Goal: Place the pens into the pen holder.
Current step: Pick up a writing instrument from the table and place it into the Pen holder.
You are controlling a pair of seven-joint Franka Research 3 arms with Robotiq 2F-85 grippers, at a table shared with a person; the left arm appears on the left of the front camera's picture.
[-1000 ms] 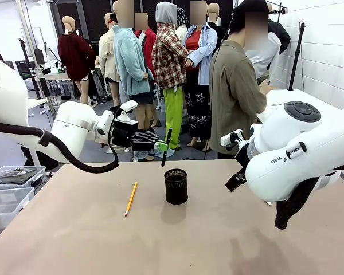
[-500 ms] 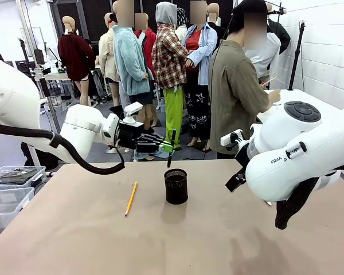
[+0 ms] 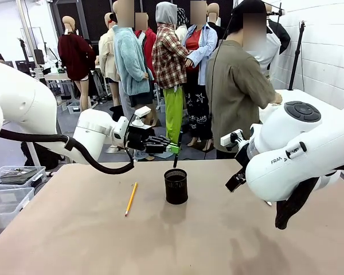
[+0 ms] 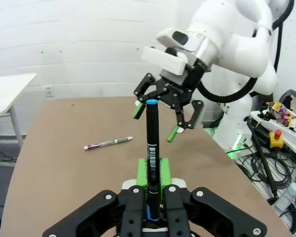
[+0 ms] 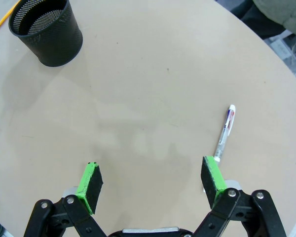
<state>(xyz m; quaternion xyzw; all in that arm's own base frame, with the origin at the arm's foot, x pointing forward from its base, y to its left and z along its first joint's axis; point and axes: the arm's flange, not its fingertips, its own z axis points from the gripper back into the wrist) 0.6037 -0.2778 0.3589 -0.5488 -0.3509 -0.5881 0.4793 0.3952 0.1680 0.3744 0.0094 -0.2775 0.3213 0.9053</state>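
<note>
My left gripper (image 3: 173,149) is shut on the dark pen (image 3: 175,158), which hangs upright just above the far rim of the black mesh pen holder (image 3: 176,186). In the left wrist view the dark pen (image 4: 152,140) stands between the green pads, blue tip away from me. To the holder's left the yellow pencil (image 3: 131,199) lies on the table. My right gripper (image 5: 151,173) hovers open over bare table, with the silvery pen (image 5: 225,133) lying just beyond its right finger and the pen holder (image 5: 49,32) farther off at the upper left.
The right arm's white body (image 3: 298,154) fills the table's right side. Plastic bins (image 3: 8,183) stand off the table's left edge. A person (image 3: 238,86) stands at the far side, turned away. Free tabletop (image 3: 160,240) lies in front of the holder.
My left gripper has carried the dark pen to the right, from left of the holder to above its far rim. The right arm has stayed still.
</note>
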